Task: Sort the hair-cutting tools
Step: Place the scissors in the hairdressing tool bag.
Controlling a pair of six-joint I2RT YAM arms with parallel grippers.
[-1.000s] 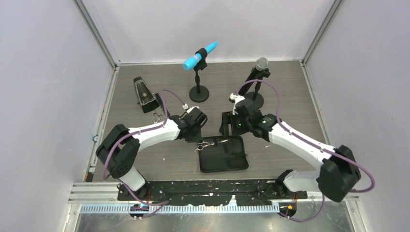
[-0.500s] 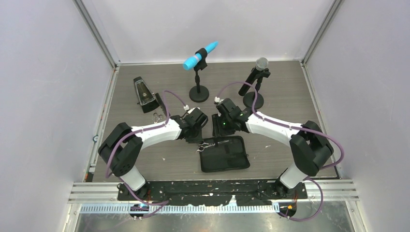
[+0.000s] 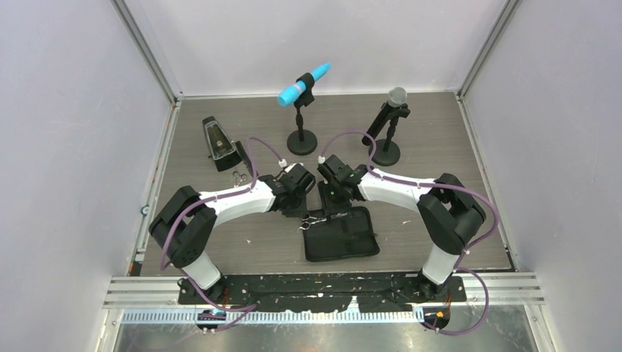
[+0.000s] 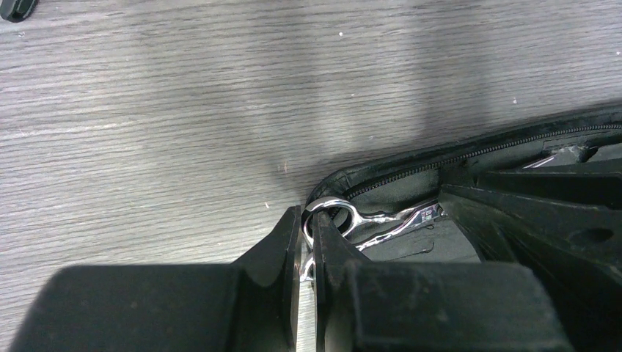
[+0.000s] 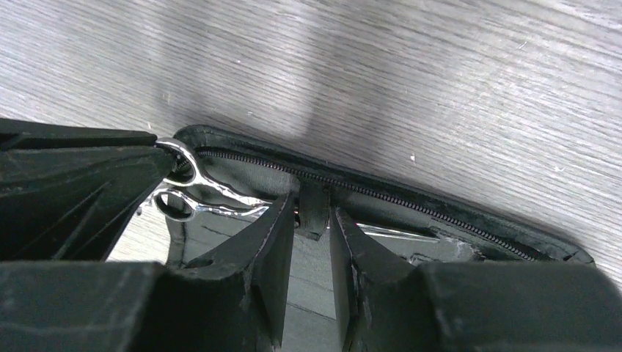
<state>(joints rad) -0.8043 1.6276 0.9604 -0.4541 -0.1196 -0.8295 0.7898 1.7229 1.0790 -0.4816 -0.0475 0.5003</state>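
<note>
1. Scissors, small and silver with ring handles, lie at the far left corner of an open black zip case. Their rings hang over the corner towards the table and their blades point into the case.
2. My left gripper is pinched on one ring handle of these scissors. The two fingers stand almost together, with a sliver of silver showing between them.
3. My right gripper is just beside the left one, reaching down over the far edge of the case.
4. Its fingers are a narrow way apart, one on each side of a small black strap sewn just inside the zip. I cannot tell whether they are pressing on the strap or only standing beside it.
5. From above, the case lies flat near the middle of the grey wood-grain table, in front of both arms. The two grippers meet at its far edge.
6. A second pair of scissors lies on the bare table to the left, well apart from the case and near a black pyramid-shaped metronome.
7. At the back of the table stand a blue microphone and a grey microphone, each on a black stand.
8. The inside of the case is too dark for me to make out what else lies there.
</note>
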